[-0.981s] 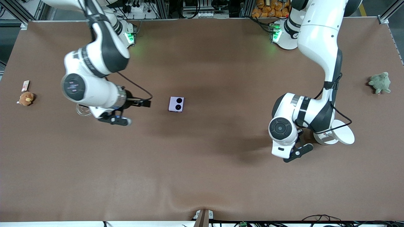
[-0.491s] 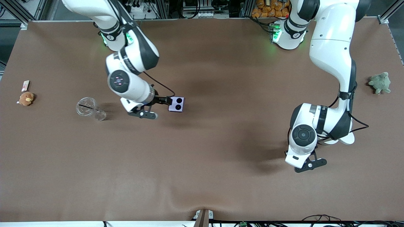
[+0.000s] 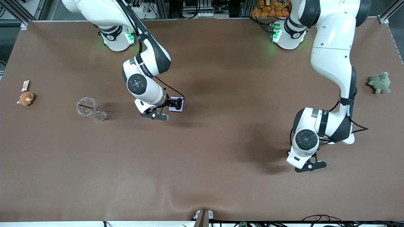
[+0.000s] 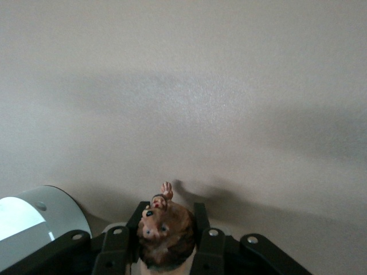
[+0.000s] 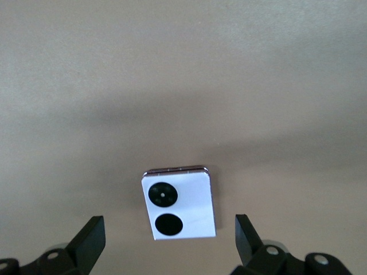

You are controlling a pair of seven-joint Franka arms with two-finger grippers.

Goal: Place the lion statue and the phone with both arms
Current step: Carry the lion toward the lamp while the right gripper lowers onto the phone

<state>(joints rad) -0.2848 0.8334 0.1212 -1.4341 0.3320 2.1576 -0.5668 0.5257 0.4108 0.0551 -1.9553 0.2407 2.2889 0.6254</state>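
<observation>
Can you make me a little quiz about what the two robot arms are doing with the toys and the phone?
1. True or false: the right gripper hangs open above the phone.
2. What does the left gripper hold? A) a green plush turtle B) the lion statue C) a clear cup
3. Fill in: the phone lies flat on the ____.

Key: 1 true; 2 B; 3 table.

A wide brown table (image 3: 202,164) edged by aluminium framing (image 3: 386,15), with cables (image 3: 318,218) along its lower rim.
</observation>
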